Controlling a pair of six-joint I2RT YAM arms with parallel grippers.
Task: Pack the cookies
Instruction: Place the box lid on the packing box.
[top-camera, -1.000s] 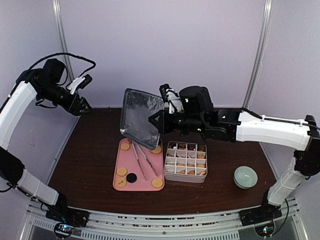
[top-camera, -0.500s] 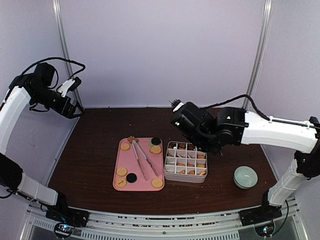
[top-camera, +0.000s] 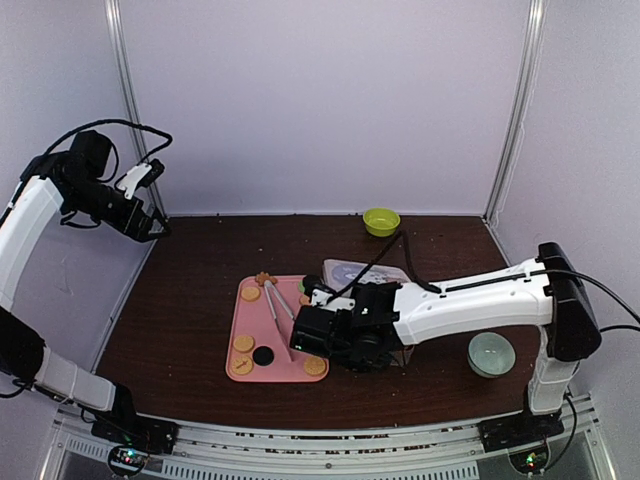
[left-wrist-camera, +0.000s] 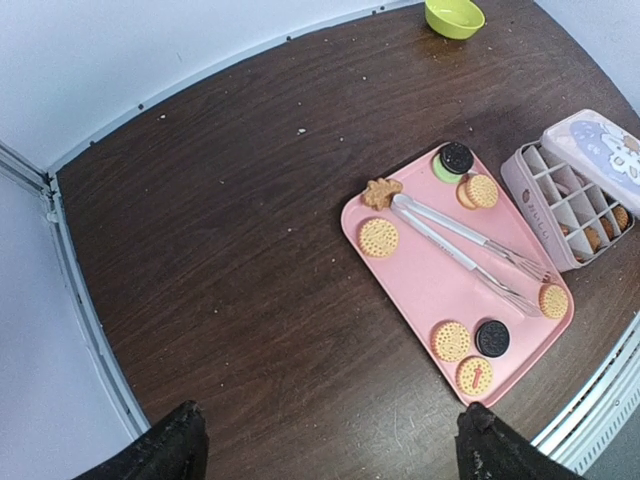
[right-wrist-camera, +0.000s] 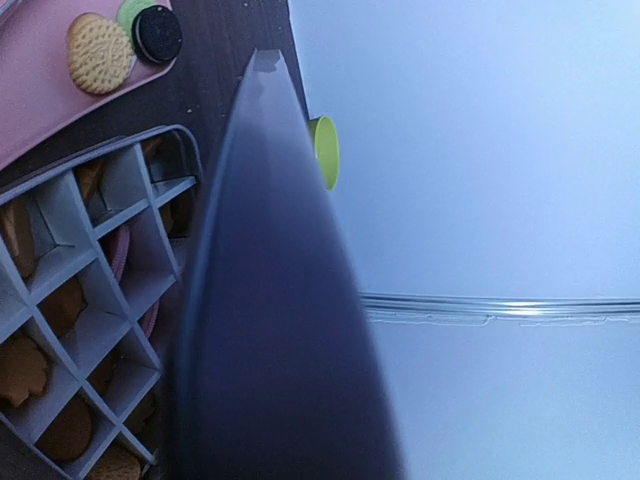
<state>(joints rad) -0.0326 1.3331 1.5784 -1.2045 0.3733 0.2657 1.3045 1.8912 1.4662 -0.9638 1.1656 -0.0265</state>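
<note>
Lowering: the right gripper (top-camera: 325, 318) has swung down from above the tray (left-wrist-camera: 430, 280) to the box (left-wrist-camera: 532, 212), bringing the lid (left-wrist-camera: 600, 145) with it.
Lid: a second ago it stood upright in the air. Now it lies tilted across the far part of the box, with the near compartments uncovered.
Right gripper: pinched narrow. A dark edge fills its wrist view, and I take that for the lid's rim in its grip.
Left gripper (left-wrist-camera: 330, 445): raised well off to the left, fingers spread wide, holding nothing.
Cookies (left-wrist-camera: 378, 237): some sit in the box's compartments. About eight lie loose on the tray, in the same places as before.
Tongs (left-wrist-camera: 460, 235): flat on the tray among them, unmoved.
Box: on the tabletop (left-wrist-camera: 220, 230), just right of the tray.
Meaning: the box is being closed with cookies left out, so packing looks unfinished. Seating the lid now would shut them out.
</note>
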